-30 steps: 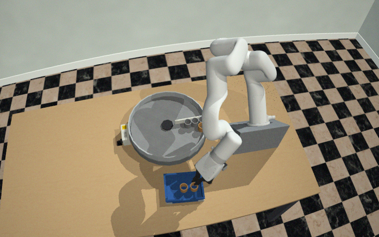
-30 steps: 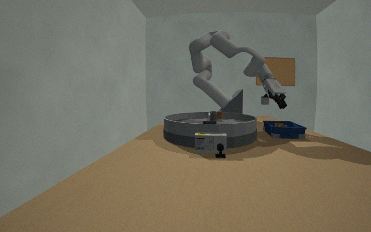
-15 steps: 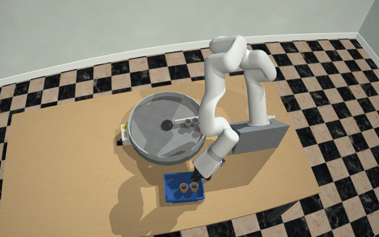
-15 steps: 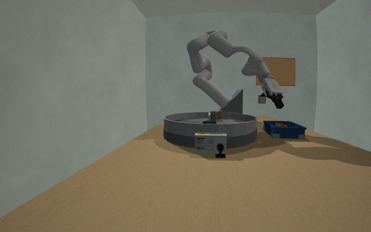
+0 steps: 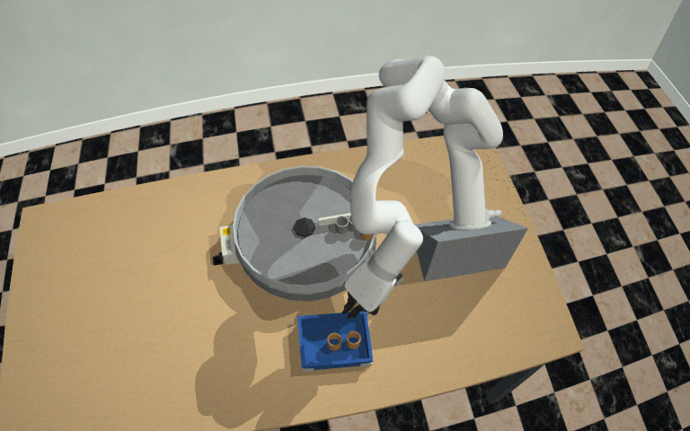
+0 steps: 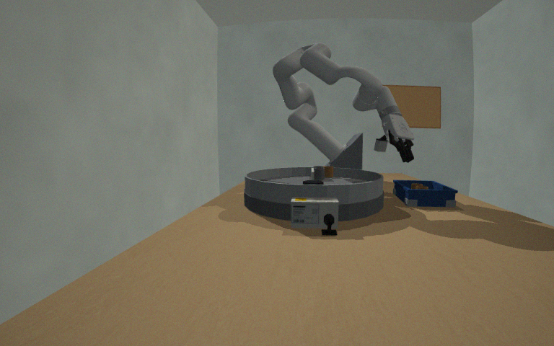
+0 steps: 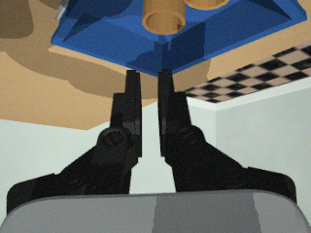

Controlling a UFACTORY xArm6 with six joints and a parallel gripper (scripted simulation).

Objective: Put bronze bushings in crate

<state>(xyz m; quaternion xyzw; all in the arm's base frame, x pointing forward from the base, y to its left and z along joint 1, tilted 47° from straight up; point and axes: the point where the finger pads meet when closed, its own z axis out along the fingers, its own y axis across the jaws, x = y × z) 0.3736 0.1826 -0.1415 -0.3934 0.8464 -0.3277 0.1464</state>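
Bronze bushings: 2 of 3 stand in the blue crate (image 5: 301, 345) (image 6: 431, 198) (image 7: 107, 53), bottom centre of the top view; 1 bronze bushing (image 5: 367, 236) (image 6: 328, 171) remains at the turntable's (image 5: 282, 290) (image 6: 281, 192) right side, beside grey ones. Gripper (image 5: 350, 312) (image 6: 407, 160) (image 7: 149, 89): fingers nearly together, nothing between them, tilted downward above the crate's upper-right edge.

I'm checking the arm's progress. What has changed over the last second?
The gripper moved away from the crate, toward the turning table. Nothing was visibly taken or let go: its fingers stand close together with nothing between them. The two bronze bushings in the crate stayed put, as did the crate.
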